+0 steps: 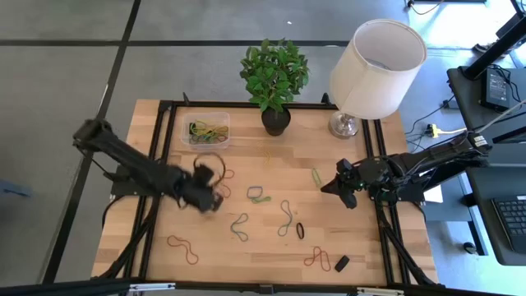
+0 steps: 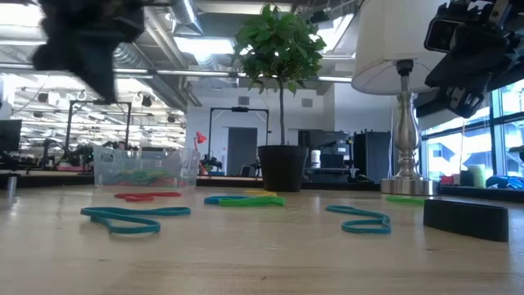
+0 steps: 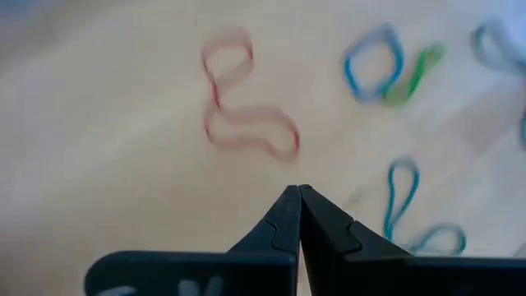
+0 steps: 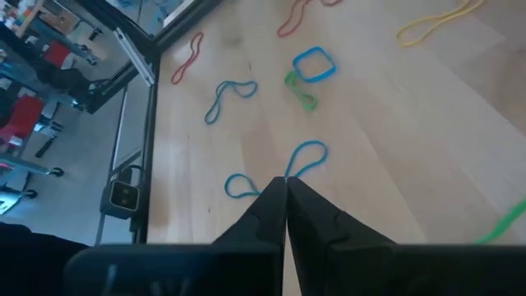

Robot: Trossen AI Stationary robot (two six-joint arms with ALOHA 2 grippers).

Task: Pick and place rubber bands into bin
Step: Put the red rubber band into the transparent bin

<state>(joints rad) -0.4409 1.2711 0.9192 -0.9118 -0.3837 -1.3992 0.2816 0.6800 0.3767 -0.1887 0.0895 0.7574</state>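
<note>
A: Where are the two dark arms?

B: The left gripper (image 1: 215,197) hangs above the pale wooden table (image 1: 370,255), left of centre, near a thin red rubber band (image 1: 223,174). Its fingers (image 3: 275,226) are pressed together, and nothing shows between them. The right gripper (image 1: 329,187) waits over the right side with its tips meeting too, empty.

A: And the container?

B: The small clear plastic bin (image 1: 205,129) sits at the far left of the table beside the black pot of the green plant (image 1: 276,120), with yellow and green bands inside.

A: What lies loose?

B: A teal figure-eight band (image 1: 239,227), a blue loop touching a green one (image 1: 260,195), a twisted red band (image 1: 182,249) near the front left, a small black block (image 1: 342,263) front right, and a white-shaded lamp (image 1: 376,57) at the back
</note>
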